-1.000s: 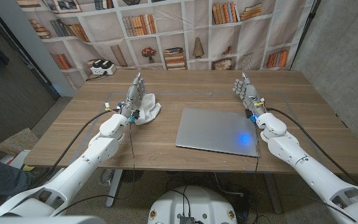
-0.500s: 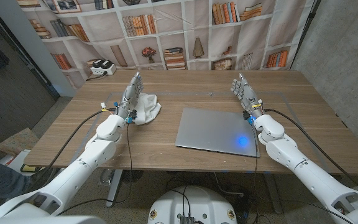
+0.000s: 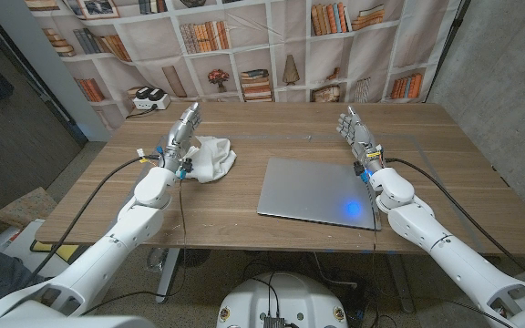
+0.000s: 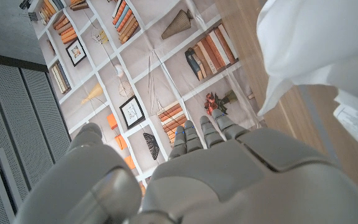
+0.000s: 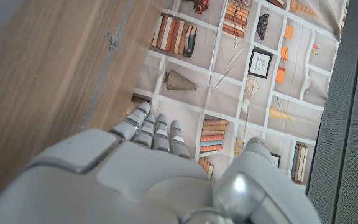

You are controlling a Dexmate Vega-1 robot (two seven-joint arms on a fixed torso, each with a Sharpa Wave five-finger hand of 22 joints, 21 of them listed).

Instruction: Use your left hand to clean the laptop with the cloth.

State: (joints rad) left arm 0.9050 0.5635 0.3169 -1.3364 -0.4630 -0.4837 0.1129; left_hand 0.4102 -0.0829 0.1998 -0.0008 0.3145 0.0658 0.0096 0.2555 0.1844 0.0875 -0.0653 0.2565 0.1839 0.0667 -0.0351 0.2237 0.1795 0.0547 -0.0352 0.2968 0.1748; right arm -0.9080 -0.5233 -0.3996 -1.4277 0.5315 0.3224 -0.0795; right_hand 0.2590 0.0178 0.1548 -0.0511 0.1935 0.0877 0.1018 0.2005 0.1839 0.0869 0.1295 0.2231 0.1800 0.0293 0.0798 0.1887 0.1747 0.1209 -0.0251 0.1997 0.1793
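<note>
Standing by the cloth: the left hand [image 3: 179, 137] is upright on its edge with its fingers [image 3: 188, 117] straight and together, holding nothing; the palm side of this hand [image 4: 229, 180] also shows in the left wrist view.
Gap to the cloth: the white cloth [image 3: 211, 155] lies bunched on the table [image 3: 217, 214] just beside the left hand on its inner side; whether the palm touches the fabric cannot be told from the head view. In the left wrist view a fold of the cloth [image 4: 319, 50] is off to the right of the fingers.
Cloth, handling: it looks soft, light and limp. It should crumple under the fingers rather than slide as one piece, and a loose grasp may leave corners trailing.
Cloth, where to take hold: probably the raised middle of the bunch, gathered from above so that a pad of fabric sits under the palm for wiping. The thin edges look harder to gather.
Laptop: the grey laptop [image 3: 318, 192] lies closed and flat, well to the right of the cloth, with a blue glow on its lid near the right arm. The lid looks smooth and stiff, so the cloth should glide over it; light pressure seems enough, and hard fingertips are best kept off the surface.
Right hand: the right hand [image 3: 355, 135] stands apart behind the laptop's far right corner, fingers extended and empty.
</note>
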